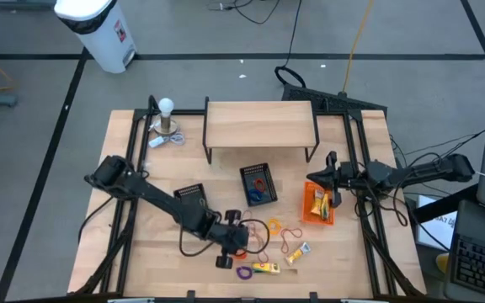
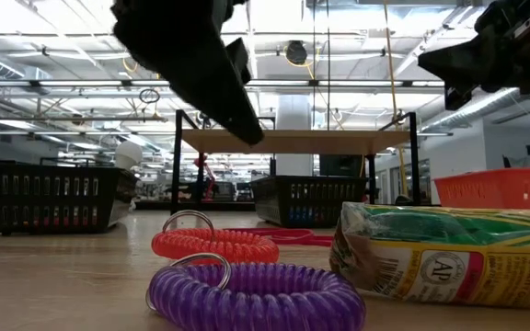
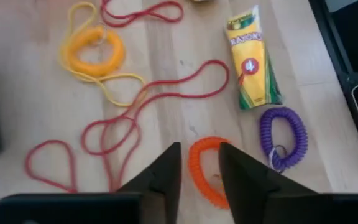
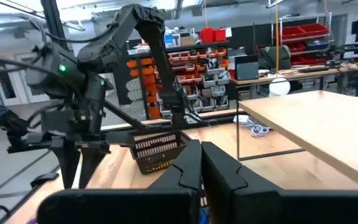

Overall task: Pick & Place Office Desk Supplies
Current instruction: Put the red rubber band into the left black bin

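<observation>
My left gripper (image 3: 199, 152) hangs open above the table's near middle (image 1: 241, 244), fingers slanting down over an orange coil band (image 3: 205, 168) that lies flat on the wood; it is clear of the table in the low view (image 2: 247, 129). Around it lie a purple coil (image 3: 283, 137), a yellow crayon packet (image 3: 252, 59), a yellow coil (image 3: 95, 53) and thin red elastic loops (image 3: 185, 84). My right gripper (image 4: 199, 163) is shut and held up at the right (image 1: 317, 177), beside the orange tray (image 1: 308, 210).
A wooden shelf (image 1: 259, 124) stands at the far middle. Two black baskets (image 1: 258, 183) (image 1: 190, 195) sit before it. The orange tray holds yellow packets. A white ball-topped stand (image 1: 167, 118) is at the far left. Another small packet (image 1: 300, 251) lies near the front.
</observation>
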Robot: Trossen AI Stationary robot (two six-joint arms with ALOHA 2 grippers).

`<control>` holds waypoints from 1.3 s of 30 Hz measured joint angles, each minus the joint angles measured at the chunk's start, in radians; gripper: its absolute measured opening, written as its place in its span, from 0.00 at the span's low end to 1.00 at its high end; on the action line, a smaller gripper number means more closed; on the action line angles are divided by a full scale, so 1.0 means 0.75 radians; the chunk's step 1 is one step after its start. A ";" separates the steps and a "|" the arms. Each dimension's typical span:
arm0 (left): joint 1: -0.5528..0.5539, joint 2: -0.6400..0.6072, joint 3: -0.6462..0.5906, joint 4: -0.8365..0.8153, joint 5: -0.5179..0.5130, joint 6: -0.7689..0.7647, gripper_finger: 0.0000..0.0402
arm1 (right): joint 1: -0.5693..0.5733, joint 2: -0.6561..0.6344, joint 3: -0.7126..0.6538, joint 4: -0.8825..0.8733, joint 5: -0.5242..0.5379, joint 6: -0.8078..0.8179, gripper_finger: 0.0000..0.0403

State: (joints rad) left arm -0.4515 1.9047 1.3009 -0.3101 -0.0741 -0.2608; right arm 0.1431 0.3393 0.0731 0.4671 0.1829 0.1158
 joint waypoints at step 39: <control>-0.130 0.145 0.000 0.017 -0.176 0.052 0.54 | 0.315 0.162 0.000 0.050 0.258 -0.038 0.00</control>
State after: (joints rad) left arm -0.5488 2.0132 1.3006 -0.2972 -0.2058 -0.2217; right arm 0.3791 0.4612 0.0731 0.5044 0.3766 0.0872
